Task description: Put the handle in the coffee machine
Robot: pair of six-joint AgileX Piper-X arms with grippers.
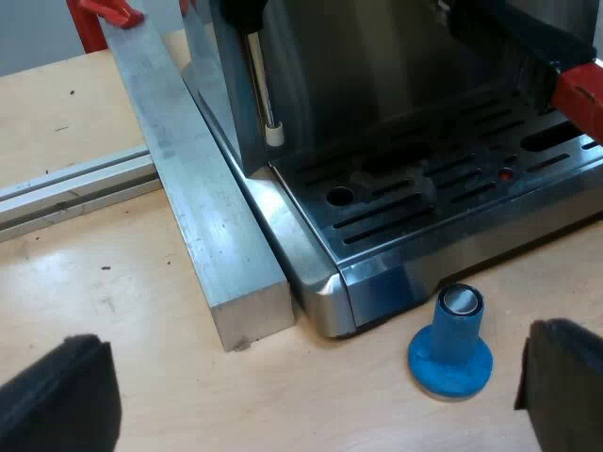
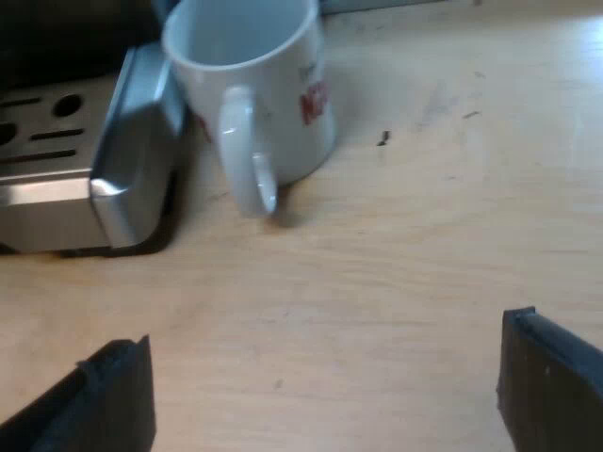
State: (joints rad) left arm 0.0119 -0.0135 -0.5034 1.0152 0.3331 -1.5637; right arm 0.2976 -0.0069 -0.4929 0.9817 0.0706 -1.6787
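The espresso machine's steel drip tray lies ahead of my left gripper, which is open over the wooden table with nothing between its fingers. The holder's dark handle with its red end sticks out from the machine's front above the tray. A blue tamper stands upright on the table just off the tray's corner, ahead of my left fingers. My right gripper is open above bare wood, with a white mug beyond it, beside the machine's tray corner.
An aluminium bar lies along the machine's side, with a red clamp at its far end. A metal rail runs across the table by the bar. The steam wand hangs over the tray.
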